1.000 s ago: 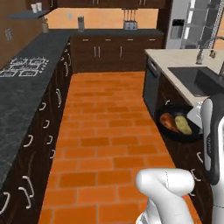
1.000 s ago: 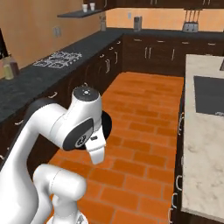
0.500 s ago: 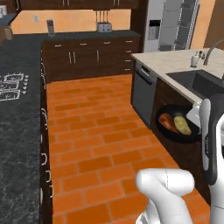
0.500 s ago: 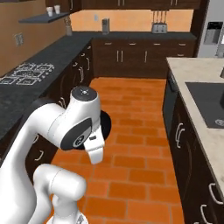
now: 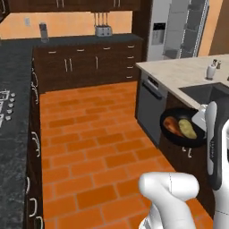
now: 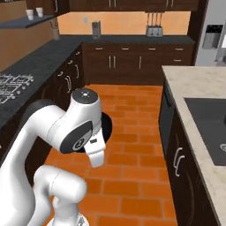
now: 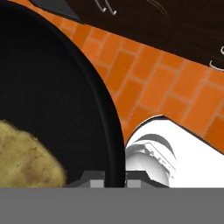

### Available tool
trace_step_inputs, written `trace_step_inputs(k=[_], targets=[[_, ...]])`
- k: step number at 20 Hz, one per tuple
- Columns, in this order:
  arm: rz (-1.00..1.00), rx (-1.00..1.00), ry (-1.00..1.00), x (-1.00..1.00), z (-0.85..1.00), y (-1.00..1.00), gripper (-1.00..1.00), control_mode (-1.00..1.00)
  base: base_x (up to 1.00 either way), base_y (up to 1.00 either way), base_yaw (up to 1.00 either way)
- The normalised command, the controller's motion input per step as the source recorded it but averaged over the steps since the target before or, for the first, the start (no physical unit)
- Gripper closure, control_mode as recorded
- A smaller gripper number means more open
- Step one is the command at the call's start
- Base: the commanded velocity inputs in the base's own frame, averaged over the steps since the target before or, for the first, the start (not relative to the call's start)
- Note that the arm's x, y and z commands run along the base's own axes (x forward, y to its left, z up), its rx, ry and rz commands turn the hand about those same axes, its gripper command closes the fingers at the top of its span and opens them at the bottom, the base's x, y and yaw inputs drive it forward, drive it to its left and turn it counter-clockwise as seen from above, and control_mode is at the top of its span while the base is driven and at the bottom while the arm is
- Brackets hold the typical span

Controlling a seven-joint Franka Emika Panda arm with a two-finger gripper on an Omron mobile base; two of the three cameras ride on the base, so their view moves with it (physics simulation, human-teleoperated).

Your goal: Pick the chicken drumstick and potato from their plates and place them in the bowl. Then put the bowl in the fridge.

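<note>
black bowl [image 5: 183, 129] is up in the air beside the dark island cabinets, carried over the brick floor [image 5: 89, 147]. chicken drumstick [image 5: 171, 125] and potato [image 5: 188, 128] both sit inside it, side by side, so the loading step looks done. end effector [image 7: 114, 177] is clamped shut on the bowl's rim; in the hand view you see the rim running between the tips, potato just inside it. you're in the carry leg: bowl to fridge [image 5: 176, 29]. fridge stands far back past the table [image 5: 179, 71] with the sink; its door looks open, shelves visible, though it's small in the left base view so don't bank on it. next move calls for driving the base up the aisle, keeping the bowl level so nothing rolls out, then lining up with a shelf before reaching in. watch the rim grip: it's a thin pinch on one side, the bowl could tip.
</note>
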Motion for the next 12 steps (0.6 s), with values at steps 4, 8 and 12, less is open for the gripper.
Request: trace_step_inputs(k=[4,8,12], targets=[[0.00,0.00,0.00,0.00,0.00,0.00,1.00,1.00,1.00,-0.13,-0.02],[0.00,0.00,0.00,0.00,0.00,0.00,1.00,1.00,1.00,0.03,-0.05],[0.00,0.00,0.00,0.00,0.00,0.00,1.00,1.00,1.00,0.03,-0.03]])
